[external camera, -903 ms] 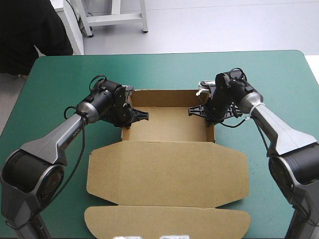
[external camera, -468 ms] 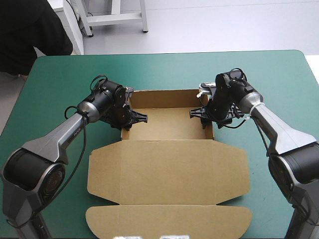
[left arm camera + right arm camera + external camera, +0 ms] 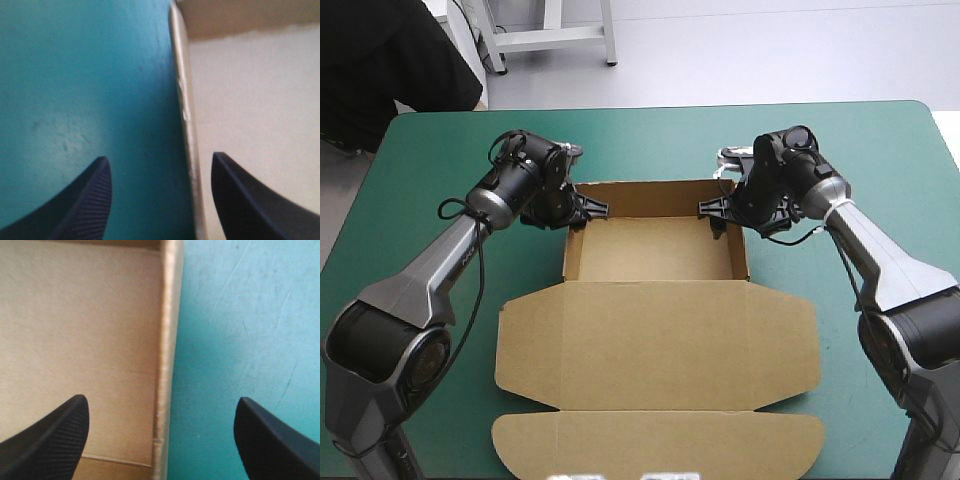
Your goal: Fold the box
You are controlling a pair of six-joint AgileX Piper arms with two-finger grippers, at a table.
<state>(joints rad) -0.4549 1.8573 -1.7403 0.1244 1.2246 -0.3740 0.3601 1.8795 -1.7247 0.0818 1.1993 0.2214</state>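
Observation:
The brown box (image 3: 655,330) stands as an open tray with raised walls, its lid flat toward the table's near edge. My left gripper (image 3: 586,209) is at the tray's far left corner and stands open. In the left wrist view the left gripper (image 3: 160,157) straddles the left wall's top edge (image 3: 186,115) without touching it. My right gripper (image 3: 714,209) is at the far right corner, open too. In the right wrist view the right gripper (image 3: 161,399) has its fingers wide apart on either side of the right wall's edge (image 3: 167,340).
The teal-green cover (image 3: 650,140) lies bare beyond the tray and on both sides of it. The lid's rounded front flap (image 3: 655,445) reaches almost to the table's near edge.
Both grippers have opened and let go of the tray's side walls. Both have risen a little. The walls stay upright.

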